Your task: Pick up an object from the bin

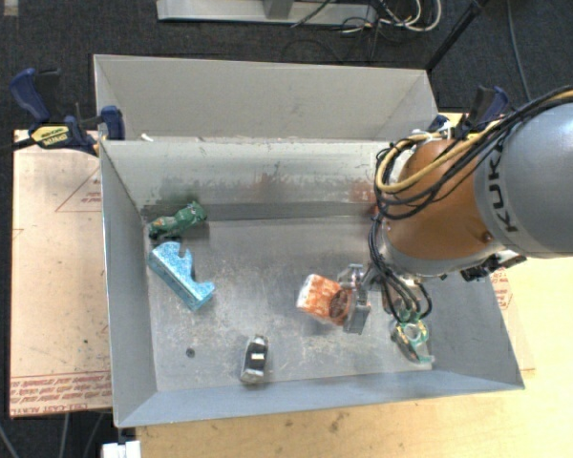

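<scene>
The grey metal bin [267, 175] with sloping walls takes up the middle of the camera view, its scuffed floor mostly bare. From the right, the silver-grey robot arm [540, 175] reaches over the bin's right-hand wall, its wrist wrapped in a rounded orange cover [439, 213] with yellow and black cables looped across it. On the left of the floor lies a light blue foam block [181, 275], L-shaped with a stepped edge, set at a slant with one end pointing to the near wall. Right of centre lies a crumpled orange-and-white packet [317, 297], tilted, and this is the thing nearest to the arm. The dark metal claw [352, 305] hangs down from the wrist and sits right against the packet's right end, touching or overlapping it; I cannot tell from this angle whether the claw is open, closed or gripping the packet. A small dark green toy figure [178, 220] lies in the far left corner, just above the blue block and close to the back wall. A small silver-and-black object [255, 359] lies alone near the front wall, well apart from the rest.
</scene>
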Robot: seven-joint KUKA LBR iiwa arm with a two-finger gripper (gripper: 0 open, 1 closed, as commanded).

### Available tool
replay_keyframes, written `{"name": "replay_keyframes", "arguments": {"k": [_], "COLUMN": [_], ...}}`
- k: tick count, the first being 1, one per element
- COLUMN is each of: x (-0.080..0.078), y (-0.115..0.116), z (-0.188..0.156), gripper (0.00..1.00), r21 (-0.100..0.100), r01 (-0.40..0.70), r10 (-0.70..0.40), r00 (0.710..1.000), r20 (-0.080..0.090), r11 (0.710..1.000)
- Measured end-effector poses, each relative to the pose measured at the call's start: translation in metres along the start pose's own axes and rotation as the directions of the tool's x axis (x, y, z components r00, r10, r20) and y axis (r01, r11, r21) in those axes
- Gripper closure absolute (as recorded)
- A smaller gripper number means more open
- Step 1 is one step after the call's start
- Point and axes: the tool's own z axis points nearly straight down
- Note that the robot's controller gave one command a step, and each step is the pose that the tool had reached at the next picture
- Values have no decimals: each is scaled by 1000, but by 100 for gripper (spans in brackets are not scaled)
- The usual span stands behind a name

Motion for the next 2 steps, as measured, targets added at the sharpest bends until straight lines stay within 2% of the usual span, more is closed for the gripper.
{"name": "replay_keyframes", "arguments": {"k": [2], "x": [0], "y": [0], "z": [-15], "gripper": [100], "r21": [0], "r01": [0], "r10": [0], "r00": [1000], "r20": [-1], "r11": [1000]}}
